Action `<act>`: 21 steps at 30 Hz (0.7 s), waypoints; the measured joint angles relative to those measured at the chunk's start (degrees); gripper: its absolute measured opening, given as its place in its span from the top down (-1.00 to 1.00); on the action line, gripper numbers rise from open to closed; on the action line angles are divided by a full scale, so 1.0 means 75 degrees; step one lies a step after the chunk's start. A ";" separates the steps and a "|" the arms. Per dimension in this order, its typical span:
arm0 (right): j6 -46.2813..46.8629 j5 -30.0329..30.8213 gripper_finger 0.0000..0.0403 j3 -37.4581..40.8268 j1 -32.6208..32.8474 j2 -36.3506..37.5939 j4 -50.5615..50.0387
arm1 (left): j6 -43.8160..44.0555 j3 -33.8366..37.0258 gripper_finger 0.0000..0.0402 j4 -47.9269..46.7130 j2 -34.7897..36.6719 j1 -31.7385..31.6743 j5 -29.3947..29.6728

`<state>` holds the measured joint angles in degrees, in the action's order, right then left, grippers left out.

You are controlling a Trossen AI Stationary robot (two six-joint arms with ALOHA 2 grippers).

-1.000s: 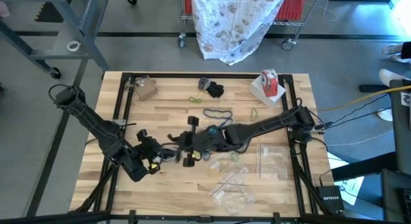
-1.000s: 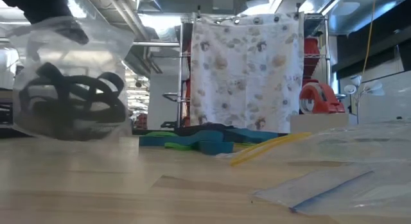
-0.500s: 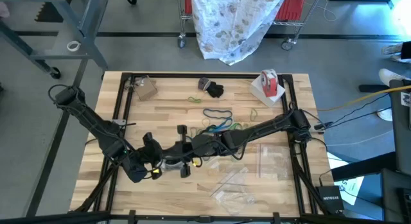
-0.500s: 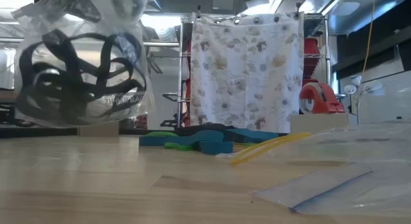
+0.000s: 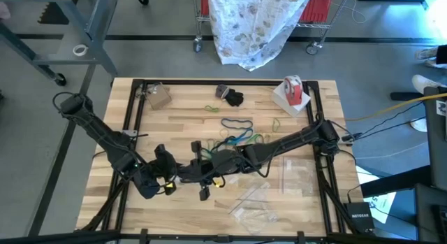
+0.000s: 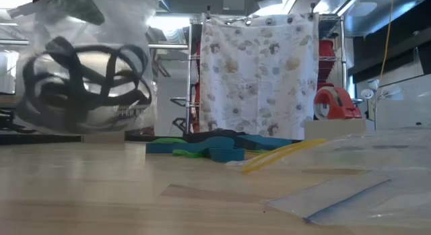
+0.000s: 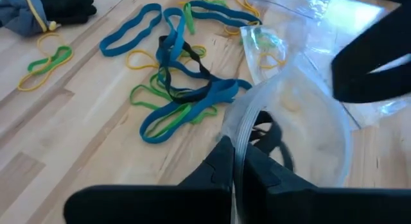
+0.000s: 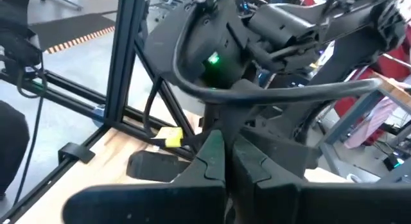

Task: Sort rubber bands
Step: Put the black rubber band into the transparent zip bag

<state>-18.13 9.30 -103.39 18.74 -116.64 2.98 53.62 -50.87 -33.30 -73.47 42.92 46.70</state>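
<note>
A clear plastic bag (image 6: 84,73) with black rubber bands (image 6: 81,83) inside hangs above the table's near left part, between my two grippers. My left gripper (image 5: 170,177) is shut on it; its own view looks into the bag's open mouth (image 7: 289,121). My right gripper (image 5: 201,171) reaches in from the right, shut, at the bag's other side. Loose teal, green, black and yellow rubber bands (image 7: 180,76) lie in a pile on the wood at the table's middle (image 5: 234,137). More lie farther back (image 5: 211,108). My left gripper pinches the bag's rim (image 7: 239,131) between its two fingers, one wall of the mouth. The bag hangs clear of the table with the black bands in its bottom. My right gripper is shut beside the bag's opposite side; its own fingers (image 8: 212,156) hide the contact.
A red-and-white tape roll (image 5: 293,90) on a white box stands at the far right. A dark cloth bundle (image 5: 230,97) and a small brown packet (image 5: 158,97) lie at the far edge. Empty clear bags (image 5: 297,174) (image 5: 255,205) lie near the right and near edges.
My right gripper has moved toward the near edge and the left gripper, rolling as it went. The bag has risen and swung between the grippers; the black bands inside have shifted and spread.
</note>
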 joint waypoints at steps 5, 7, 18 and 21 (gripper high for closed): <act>-0.0117 -0.0011 1.00 0.0000 -0.0003 -0.0123 -0.0008 | -0.0208 0.0000 1.00 0.0424 0.0000 -0.0003 0.0000; -0.0234 -0.0048 1.00 0.0000 -0.0003 -0.0204 0.0024 | -0.0511 0.0000 1.00 0.0674 0.0004 -0.0002 0.0001; -0.0255 -0.0093 1.00 0.0000 0.0006 -0.0309 -0.1109 | -0.0757 0.0000 1.00 0.0933 0.0656 0.0184 0.0000; -0.0212 0.0020 1.00 0.0003 0.0003 -0.0309 -0.1463 | -0.0759 0.0000 1.00 0.0849 0.0884 0.0262 -0.0012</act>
<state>-19.71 9.46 -103.37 18.76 -118.96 -7.99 47.93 -50.87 -26.94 -66.84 44.88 46.61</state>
